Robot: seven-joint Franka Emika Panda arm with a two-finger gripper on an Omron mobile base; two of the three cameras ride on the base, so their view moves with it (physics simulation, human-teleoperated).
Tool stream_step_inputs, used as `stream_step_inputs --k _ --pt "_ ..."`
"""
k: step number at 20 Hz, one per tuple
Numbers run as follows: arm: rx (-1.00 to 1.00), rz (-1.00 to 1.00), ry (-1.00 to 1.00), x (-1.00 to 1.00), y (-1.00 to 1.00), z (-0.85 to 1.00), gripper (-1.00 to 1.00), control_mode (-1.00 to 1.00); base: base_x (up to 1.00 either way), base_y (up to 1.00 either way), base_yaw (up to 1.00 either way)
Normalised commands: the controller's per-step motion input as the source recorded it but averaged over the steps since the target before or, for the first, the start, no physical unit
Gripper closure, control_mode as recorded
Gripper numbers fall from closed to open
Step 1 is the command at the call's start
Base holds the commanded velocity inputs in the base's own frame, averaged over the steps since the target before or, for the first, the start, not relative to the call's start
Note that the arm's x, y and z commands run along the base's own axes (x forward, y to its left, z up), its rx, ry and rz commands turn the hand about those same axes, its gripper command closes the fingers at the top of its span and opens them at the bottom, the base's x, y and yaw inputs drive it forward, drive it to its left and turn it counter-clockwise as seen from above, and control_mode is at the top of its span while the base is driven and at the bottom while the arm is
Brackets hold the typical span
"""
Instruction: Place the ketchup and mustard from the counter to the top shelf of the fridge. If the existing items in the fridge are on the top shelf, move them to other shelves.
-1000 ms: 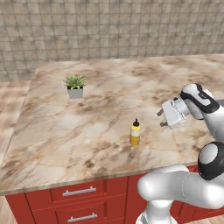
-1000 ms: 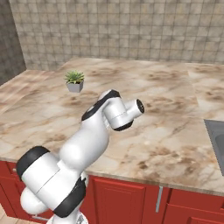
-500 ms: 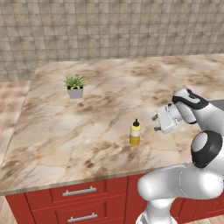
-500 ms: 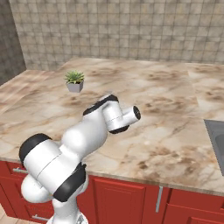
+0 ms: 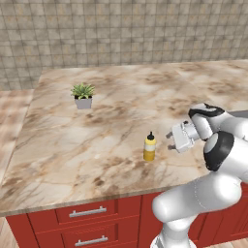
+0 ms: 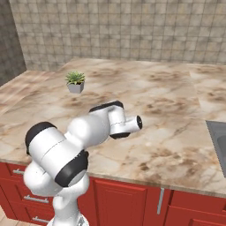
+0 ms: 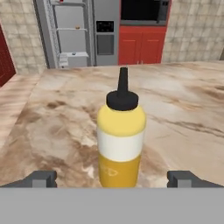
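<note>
1. In the left base view, a small potted plant (image 5: pixel 83 96) sits in the upper left of the counter (image 5: pixel 63 145), well apart from everything else.
2. The mustard (image 5: pixel 149 147) stands upright just right of the frame's centre, near the counter's front edge. In the hand view it sits dead centre, the dark nozzle pointing up.
3. The gripper (image 5: pixel 170 140) is just right of the bottle, level with it and aimed at it sideways. Its jaws are spread as wide as they go and hold nothing; one fingertip (image 7: pixel 41 178) shows at the lower left of the hand view and the other at the lower right, the bottle between them but not touched.
4. Handling, as I judge it: a light, smooth plastic squeeze bottle, likely slippery and a little yielding. It is best taken at the straight white-banded middle of the body, below the shoulder. The nozzle is too thin to hold.
5. The fridge (image 7: pixel 70 33) stands open in the upper left of the hand view, well beyond the counter.
</note>
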Motion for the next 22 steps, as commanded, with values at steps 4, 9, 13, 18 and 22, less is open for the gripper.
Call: stream_step_inputs --k 4,9,13,18,22 --pt "0.04 0.02 0.07 0.00 0.17 -0.09 -1.00 -1.00 0.00 0.00 0.00" --pt "0.03 0.01 0.07 0.00 0.20 -0.03 -1.00 -1.00 0.00 0.00 0.00" --pt "0.01 0.02 0.05 0.00 0.14 -0.06 -1.00 -1.00 0.00 0.00 0.00" --pt "0.00 0.02 0.01 0.00 0.21 -0.08 -1.00 -1.00 0.00 0.00 0.00" --pt "0.01 0.01 0.00 0.01 0.21 -0.13 -1.00 -1.00 0.00 0.00 0.00"
